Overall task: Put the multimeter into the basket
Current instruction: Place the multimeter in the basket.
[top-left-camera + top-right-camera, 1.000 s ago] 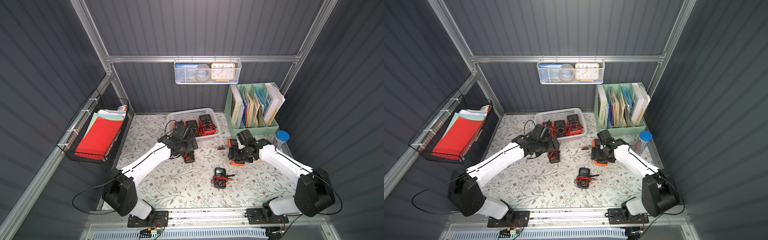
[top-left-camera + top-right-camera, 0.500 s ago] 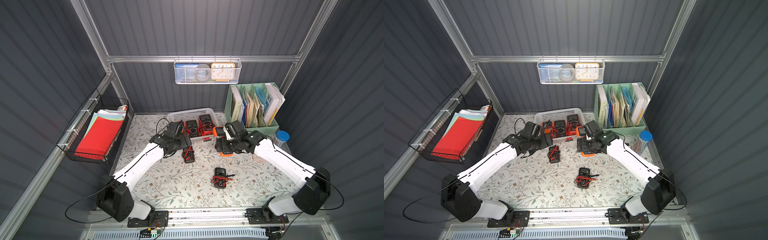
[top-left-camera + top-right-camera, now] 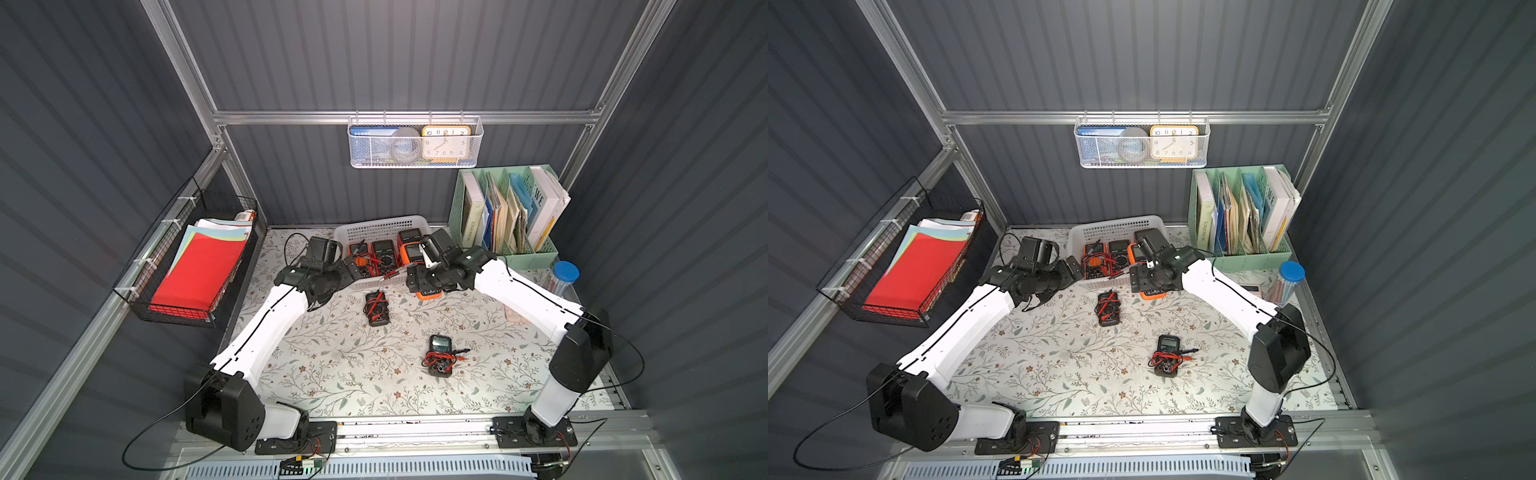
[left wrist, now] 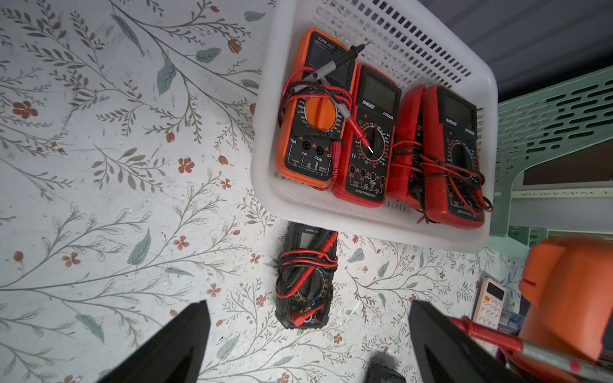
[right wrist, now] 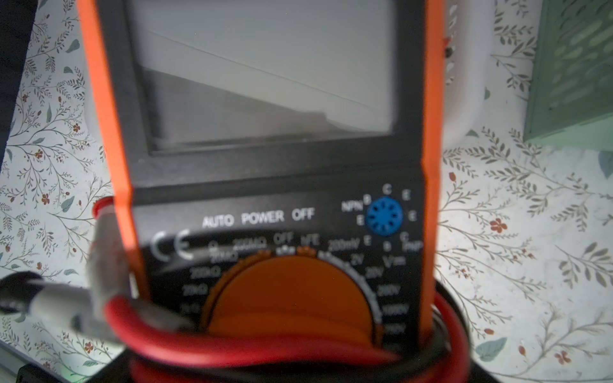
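Note:
My right gripper (image 3: 432,276) is shut on an orange multimeter (image 3: 428,294) wound with red and black leads. It hangs tilted over the front right corner of the white basket (image 3: 382,222), its screen end toward the basket. The right wrist view is filled by this multimeter (image 5: 265,165), with the basket's rim (image 5: 464,83) behind it. Several multimeters lie inside the basket (image 4: 365,228). My left gripper (image 3: 353,270) stands open and empty at the basket's front left. In the left wrist view, the left gripper (image 4: 306,303) looks down on a black multimeter (image 4: 305,275).
Two black multimeters lie on the floral table: one (image 3: 376,308) just before the basket, another (image 3: 439,354) nearer the front. A green file holder (image 3: 507,216) stands at the back right beside a blue-capped jar (image 3: 564,276). A calculator (image 4: 491,303) lies near it.
My right arm has carried the orange multimeter from the right of the table up to the basket's front right corner. My left gripper has drawn back from the black multimeter toward the basket's left.

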You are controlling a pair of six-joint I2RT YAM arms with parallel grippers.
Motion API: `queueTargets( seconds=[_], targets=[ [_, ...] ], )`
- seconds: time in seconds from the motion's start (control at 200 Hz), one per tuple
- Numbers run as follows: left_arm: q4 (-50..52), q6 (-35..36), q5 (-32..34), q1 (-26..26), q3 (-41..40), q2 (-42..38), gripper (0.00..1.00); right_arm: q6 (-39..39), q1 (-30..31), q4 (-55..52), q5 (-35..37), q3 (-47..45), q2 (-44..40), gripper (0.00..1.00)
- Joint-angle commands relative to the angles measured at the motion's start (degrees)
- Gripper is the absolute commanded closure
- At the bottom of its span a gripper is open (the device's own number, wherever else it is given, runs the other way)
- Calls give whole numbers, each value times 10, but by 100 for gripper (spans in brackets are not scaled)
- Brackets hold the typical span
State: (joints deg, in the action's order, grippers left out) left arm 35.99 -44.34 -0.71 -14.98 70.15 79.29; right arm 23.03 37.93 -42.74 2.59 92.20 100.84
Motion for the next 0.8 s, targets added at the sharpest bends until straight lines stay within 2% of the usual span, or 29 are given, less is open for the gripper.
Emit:
queueTargets(
  seconds=[0.0, 0.405, 0.795],
  targets=[
    [4, -6, -21, 10, 3, -11, 1, -14, 1, 35, 22, 56, 28, 37],
    [9, -4, -30, 14, -3, -6, 1, -32, -3, 35, 59, 274, 201, 36],
    [2, -4, -35, 14, -27, -6, 1, -23, -17, 74, 66, 390, 321, 36]
  ],
)
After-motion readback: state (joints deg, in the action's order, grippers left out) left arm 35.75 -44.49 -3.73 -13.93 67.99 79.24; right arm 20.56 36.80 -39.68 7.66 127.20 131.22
